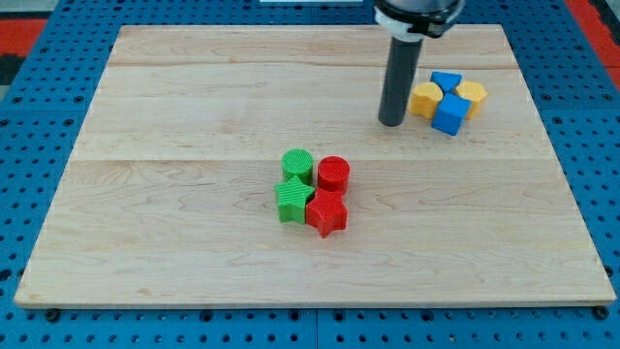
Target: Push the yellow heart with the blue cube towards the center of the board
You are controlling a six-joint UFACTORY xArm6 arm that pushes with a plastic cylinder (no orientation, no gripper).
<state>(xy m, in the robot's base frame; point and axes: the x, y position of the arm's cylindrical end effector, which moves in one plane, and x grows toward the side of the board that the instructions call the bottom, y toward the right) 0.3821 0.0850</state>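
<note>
Listing from the view's bottom upward: red star (327, 214) and green star (293, 200) touching, green cylinder (297, 165) and red cylinder (333, 173) just behind, mid-board (174, 233). Farther, at the view's upper right: blue cube (449, 113), yellow heart (425, 99), a second yellow block (471, 94) and a blue block (446, 80), clustered. My tip (391, 122) stood just left of the heart, bare rod, grasping nothing.

tool (391, 122) left of upper-right cluster (448, 100), second cluster (313, 192) central

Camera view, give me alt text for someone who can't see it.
My tip rests just left of a cluster at upper right: blue cube, yellow heart, another yellow block, another blue block. Green and red blocks sit mid-board.
</note>
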